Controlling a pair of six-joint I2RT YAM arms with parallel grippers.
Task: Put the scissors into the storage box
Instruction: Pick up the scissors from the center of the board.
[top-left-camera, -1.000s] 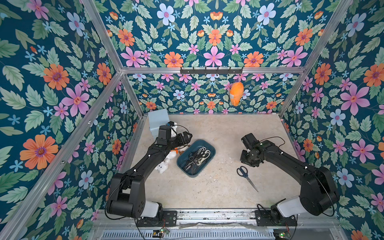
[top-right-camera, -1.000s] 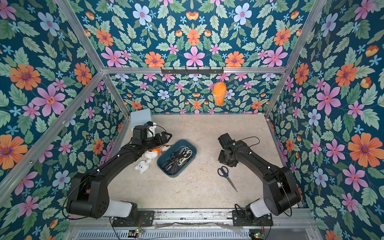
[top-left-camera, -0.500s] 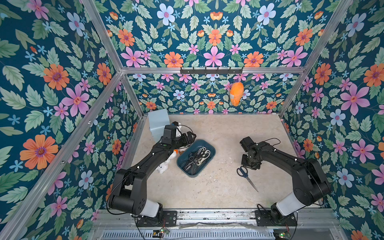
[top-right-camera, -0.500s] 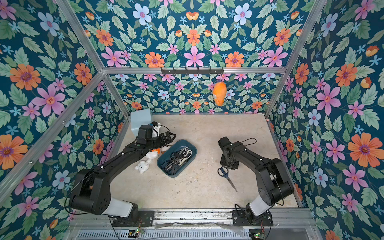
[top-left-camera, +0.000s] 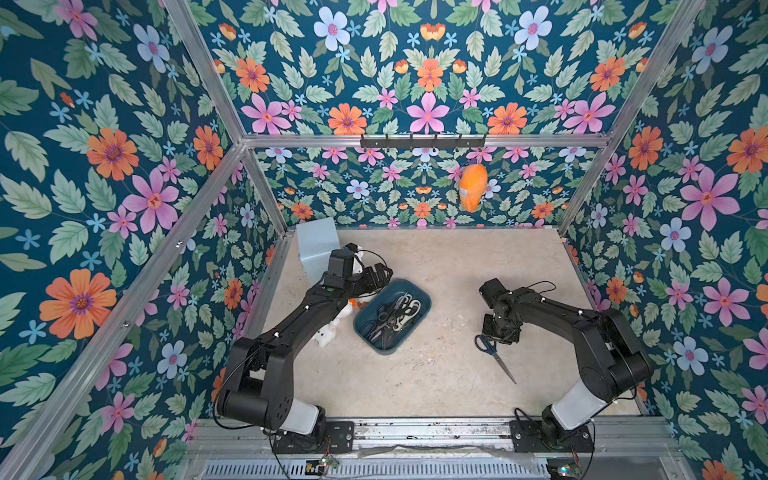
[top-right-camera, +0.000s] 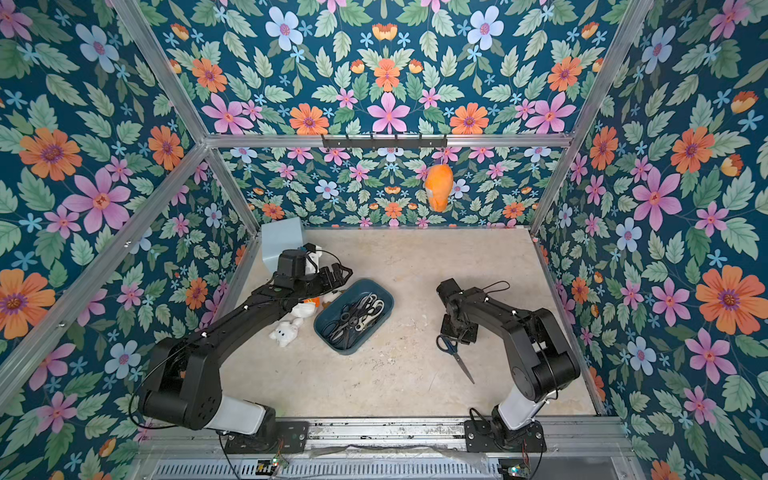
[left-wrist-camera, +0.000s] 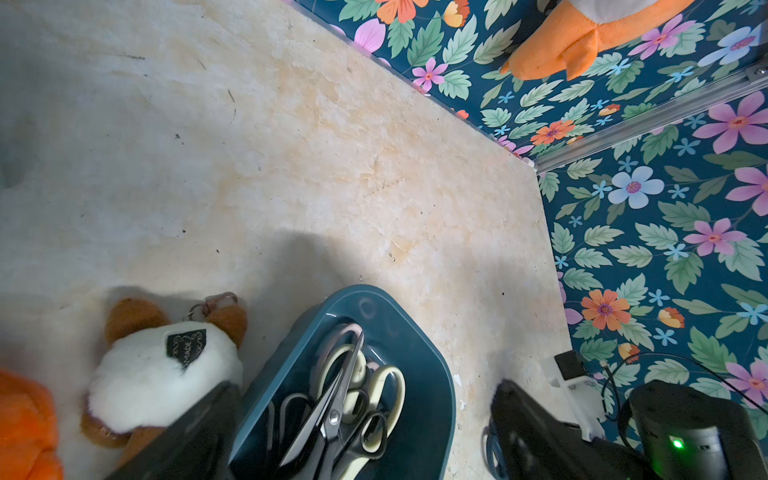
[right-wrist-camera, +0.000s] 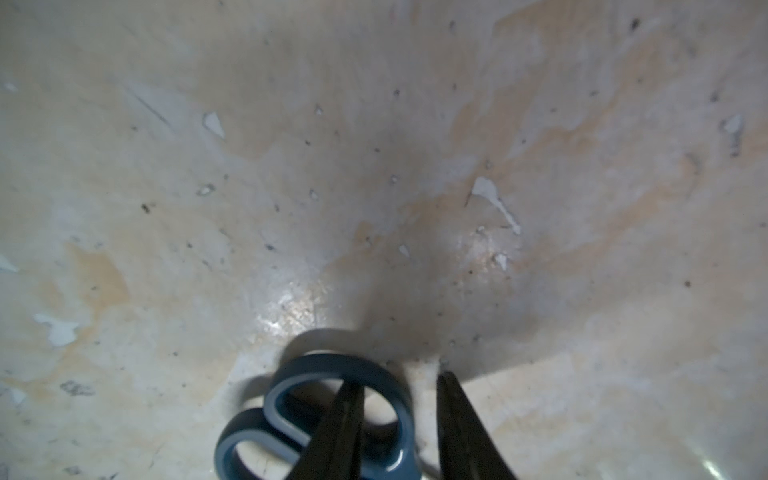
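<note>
A blue-handled pair of scissors (top-left-camera: 496, 357) (top-right-camera: 455, 355) lies flat on the table, blades pointing toward the front edge. My right gripper (top-left-camera: 496, 334) (top-right-camera: 457, 332) (right-wrist-camera: 398, 380) is down on its handles, open. One finger stands inside a blue ring (right-wrist-camera: 374, 374) and the other outside it with a gap. The dark teal storage box (top-left-camera: 426, 299) (top-right-camera: 353, 351) (left-wrist-camera: 415, 353) holds several scissors (top-left-camera: 392, 313) (top-right-camera: 353, 316) (left-wrist-camera: 340, 399) with black and cream handles. My left gripper (top-left-camera: 380, 276) (top-right-camera: 340, 274) (left-wrist-camera: 365, 384) hangs wide open and holds nothing, by the box's far left corner.
A pale blue block (top-left-camera: 318, 247) stands in the back left corner. Plush toys (top-left-camera: 328, 332) (left-wrist-camera: 162, 374) lie left of the box under my left arm. An orange plush (top-left-camera: 473, 189) hangs from the hook rail (top-left-camera: 422, 141) on the back wall.
My right gripper has come forward and down onto the blue scissors' handles, its jaws a little narrower. My left gripper has shifted right toward the box's far corner.
</note>
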